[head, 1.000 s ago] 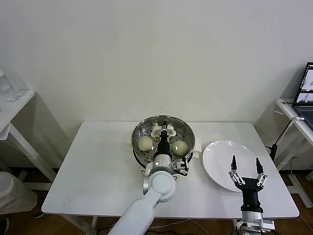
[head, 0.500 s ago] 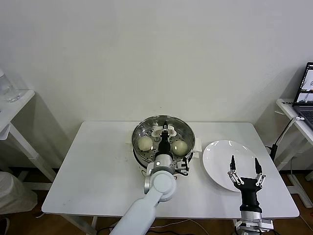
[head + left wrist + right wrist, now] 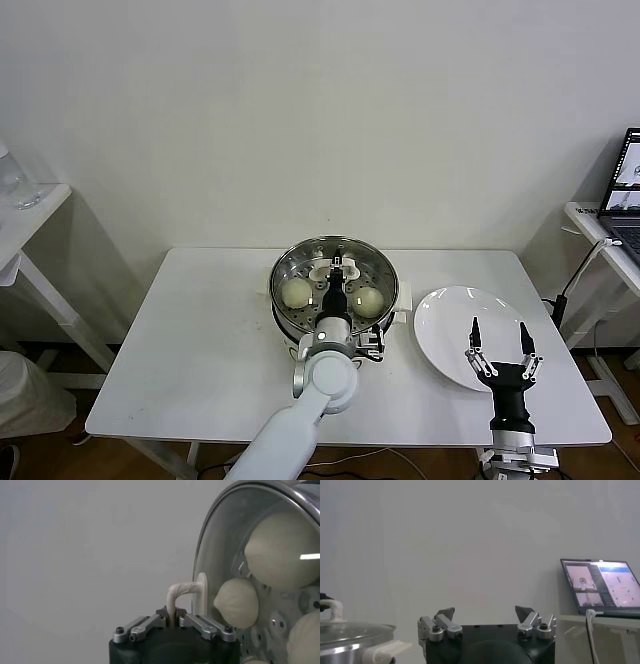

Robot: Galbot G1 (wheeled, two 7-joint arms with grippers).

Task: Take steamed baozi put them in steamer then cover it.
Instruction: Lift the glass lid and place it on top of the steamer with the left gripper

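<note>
The steel steamer point(image 3: 290, 322) stands mid-table with the clear glass cover point(image 3: 334, 246) lying on it. Through the glass I see baozi point(image 3: 296, 292) on the left and another point(image 3: 369, 301) on the right; in the left wrist view baozi point(image 3: 236, 602) show behind the lid glass point(image 3: 220, 540). My left gripper point(image 3: 339, 268) is shut on the cover's cream-white handle point(image 3: 184, 591) above the pot's middle. My right gripper point(image 3: 499, 337) is open and empty, over the near edge of the white plate point(image 3: 450, 312); its fingertips point(image 3: 444, 614) stand wide apart.
The empty white plate lies right of the steamer. The steamer's edge and handle show at the side of the right wrist view point(image 3: 355, 642). A laptop point(image 3: 627, 190) sits on a side table at far right. A side table point(image 3: 25, 225) stands at far left.
My right gripper has not moved. The left gripper stays on the cover's handle.
</note>
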